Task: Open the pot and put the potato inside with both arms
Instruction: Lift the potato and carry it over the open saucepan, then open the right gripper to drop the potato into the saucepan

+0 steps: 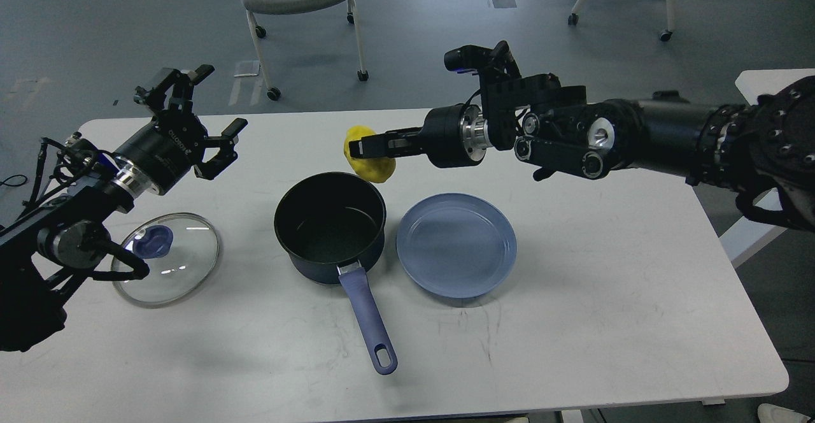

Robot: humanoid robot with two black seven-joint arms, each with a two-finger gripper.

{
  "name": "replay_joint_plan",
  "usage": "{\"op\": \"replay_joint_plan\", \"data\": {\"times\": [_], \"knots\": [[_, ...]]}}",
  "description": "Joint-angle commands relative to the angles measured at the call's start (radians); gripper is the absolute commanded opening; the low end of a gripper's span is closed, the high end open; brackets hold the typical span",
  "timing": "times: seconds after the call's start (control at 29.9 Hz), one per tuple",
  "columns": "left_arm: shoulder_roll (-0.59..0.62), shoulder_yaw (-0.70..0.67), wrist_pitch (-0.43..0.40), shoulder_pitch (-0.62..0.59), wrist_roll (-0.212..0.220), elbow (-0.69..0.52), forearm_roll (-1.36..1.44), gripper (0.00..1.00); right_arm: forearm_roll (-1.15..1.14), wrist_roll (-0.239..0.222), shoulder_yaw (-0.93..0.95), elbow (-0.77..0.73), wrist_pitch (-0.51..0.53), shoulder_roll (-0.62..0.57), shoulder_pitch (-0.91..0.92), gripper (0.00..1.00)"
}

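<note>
The dark pot [330,224] with a blue handle stands open and empty at the table's middle. Its glass lid [167,258] with a blue knob lies flat on the table to the left. My right gripper [361,148] is shut on the yellow potato [371,157] and holds it in the air above the pot's far right rim. My left gripper [198,117] is open and empty, raised above the table's far left, beyond the lid.
An empty blue plate [456,244] sits just right of the pot. The white table [573,308] stretches to the right and front. A wheeled chair [299,2] stands behind the table, and another white table's corner [773,88] is at far right.
</note>
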Motion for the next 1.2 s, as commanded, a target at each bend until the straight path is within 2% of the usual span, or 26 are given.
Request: {"op": "replay_joint_plan", "data": {"times": [0.0, 0.23, 0.43, 0.64, 0.7, 0.77, 0.9, 1.17], "knots": [[0.001, 0.000, 0.000, 0.000, 0.000, -0.002, -0.001, 0.98, 0.072, 0.000, 0.012, -0.003, -0.040, 0.047, -0.054, 0.40], [-0.002, -0.006, 0.000, 0.000, 0.000, -0.002, -0.001, 0.98, 0.114, 0.000, 0.049, -0.020, -0.068, 0.054, -0.129, 0.41], [-0.002, -0.006, 0.000, 0.005, 0.000, -0.002, -0.001, 0.98, 0.112, 0.000, 0.052, -0.043, -0.080, 0.054, -0.169, 0.47], [0.001, -0.006, 0.000, 0.009, 0.000, -0.002, -0.001, 0.98, 0.112, 0.000, 0.051, -0.050, -0.079, 0.054, -0.184, 0.61], [0.001, -0.006, 0.000, 0.009, 0.000, -0.002, -0.001, 0.98, 0.112, 0.000, 0.052, -0.052, -0.079, 0.054, -0.184, 0.68], [0.001, -0.006, 0.000, 0.009, 0.000, -0.002, -0.001, 0.98, 0.114, 0.000, 0.054, -0.055, -0.080, 0.054, -0.183, 0.80], [0.001, -0.008, 0.000, 0.009, 0.000, -0.004, -0.001, 0.98, 0.114, 0.000, 0.054, -0.056, -0.077, 0.054, -0.184, 0.92], [0.004, -0.014, 0.000, 0.014, 0.000, -0.004, -0.001, 0.98, 0.124, 0.000, 0.058, -0.050, -0.067, 0.054, -0.152, 0.93]]}}
